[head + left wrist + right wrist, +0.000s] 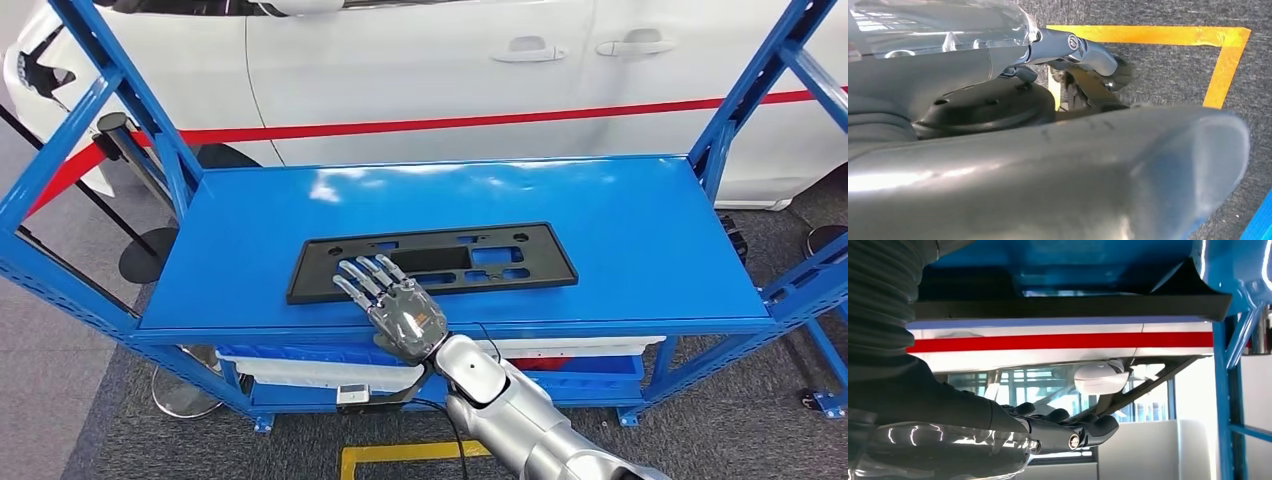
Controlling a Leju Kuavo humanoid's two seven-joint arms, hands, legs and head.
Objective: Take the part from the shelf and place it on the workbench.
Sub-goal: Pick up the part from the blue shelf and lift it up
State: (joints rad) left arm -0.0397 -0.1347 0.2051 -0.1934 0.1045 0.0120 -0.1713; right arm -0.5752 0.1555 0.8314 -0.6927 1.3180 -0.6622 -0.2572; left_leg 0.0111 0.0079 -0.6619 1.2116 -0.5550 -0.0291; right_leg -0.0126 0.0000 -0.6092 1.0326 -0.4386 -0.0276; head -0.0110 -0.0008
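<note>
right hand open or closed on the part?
Open. In the head view the right hand has its fingers spread flat over the near edge of the black part, which lies flat on the blue shelf.

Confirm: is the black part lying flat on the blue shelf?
Yes, the black part lies flat on the blue shelf, under the right hand.

Matt black plastic part (432, 262) on glossy blue painted metal shelf (620, 230); shiny silver-metal right hand (392, 303).
</note>
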